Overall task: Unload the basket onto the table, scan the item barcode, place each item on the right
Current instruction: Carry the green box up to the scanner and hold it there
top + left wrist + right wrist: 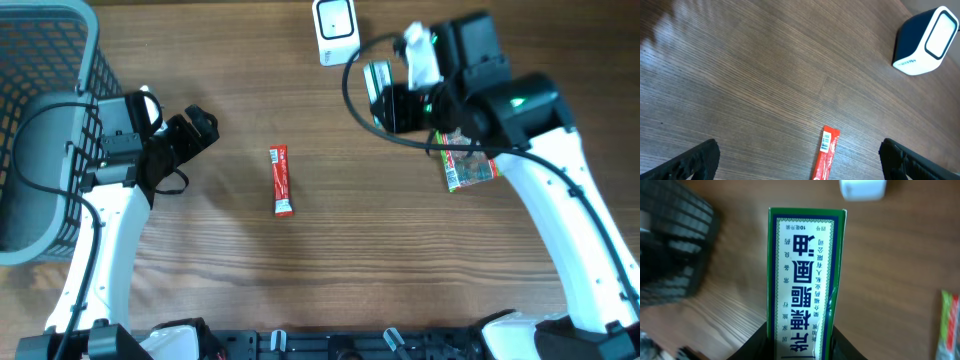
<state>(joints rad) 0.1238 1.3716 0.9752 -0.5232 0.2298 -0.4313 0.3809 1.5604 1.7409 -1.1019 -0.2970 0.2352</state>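
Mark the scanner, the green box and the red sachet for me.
scanner point(335, 22), overhead view, its white front face.
green box point(802, 275), right wrist view, middle of its printed side.
red sachet point(282, 182), overhead view, its middle.

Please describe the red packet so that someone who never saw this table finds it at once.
On the table, look between the grey basket at the left and the white scanner at the far edge. There the red packet lies alone on bare wood. It is narrow and stick-shaped, unlike the wider colourful packet at the right.

Grey basket left; red sachet centre; packet right.
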